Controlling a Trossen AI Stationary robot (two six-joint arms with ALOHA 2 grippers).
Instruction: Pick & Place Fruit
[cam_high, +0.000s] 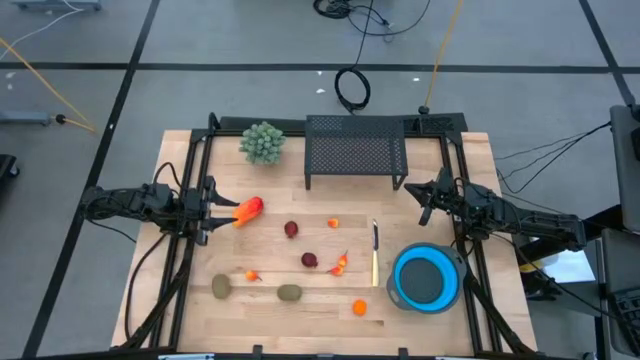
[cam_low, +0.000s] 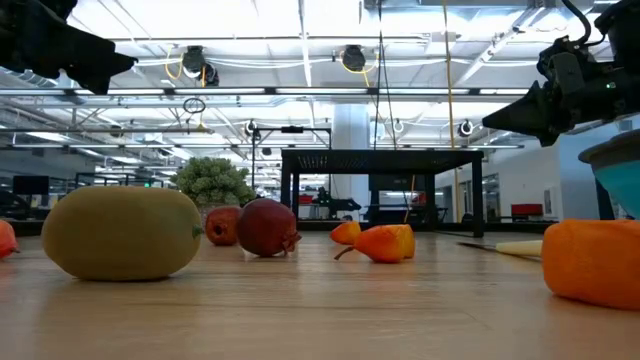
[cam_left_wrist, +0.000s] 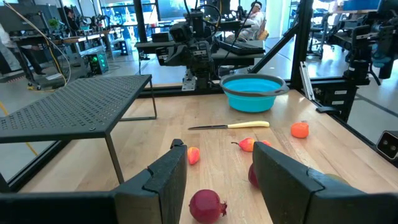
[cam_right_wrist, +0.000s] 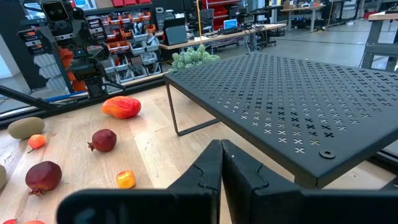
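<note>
Left pincer (cam_high: 222, 210) beside mango (cam_high: 248, 209)

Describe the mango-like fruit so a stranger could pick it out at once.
Start at the wooden table and go to its left side, where the left gripper waits. Just off its fingers lies the mango-like fruit. It is elongated and orange-red, clearly bigger than the round dark red fruits nearby.

Wooden table (cam_high: 180, 310); black mesh rack (cam_high: 355, 150), beside the right fingers; green plant (cam_high: 262, 142); knife (cam_high: 375, 255); blue bowl (cam_high: 428, 278), near the right fingers.
</note>
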